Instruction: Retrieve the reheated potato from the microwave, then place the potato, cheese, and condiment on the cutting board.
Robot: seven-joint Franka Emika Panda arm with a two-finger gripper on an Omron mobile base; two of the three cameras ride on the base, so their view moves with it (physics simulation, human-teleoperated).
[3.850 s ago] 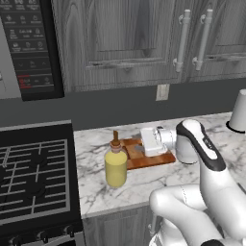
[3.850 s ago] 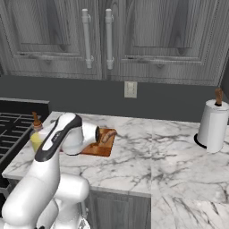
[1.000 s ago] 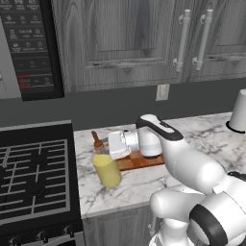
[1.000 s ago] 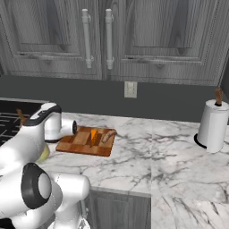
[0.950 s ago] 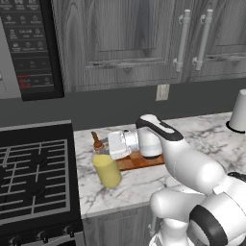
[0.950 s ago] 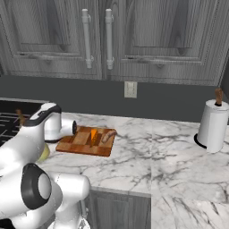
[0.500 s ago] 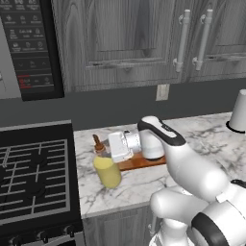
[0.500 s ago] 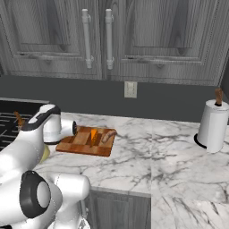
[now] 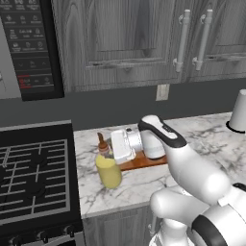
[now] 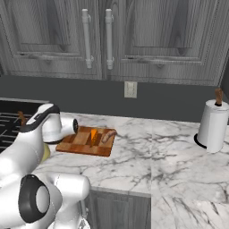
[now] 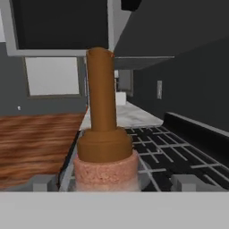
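Marble desk (image 9: 144, 180) beside the stove carries the cutting board (image 10: 85, 143), with cheese (image 10: 93, 134) and potato (image 10: 108, 135) on it. Just off its left end stands the condiment (image 9: 108, 168), with the fingers (image 11: 114, 183) spread wide level with its brown stopper. For a sound hold, I'd drop lower and close on the bottle's body.

Arm (image 9: 192, 168) rises from the base, bends at a dark-banded elbow and reaches leftward, low over the bench. Wrist is level, with the white hand turned sideways to point left. Pincer (image 9: 106, 148) stands fully open, jaws spread wide with one to each side, and grips nothing between them.
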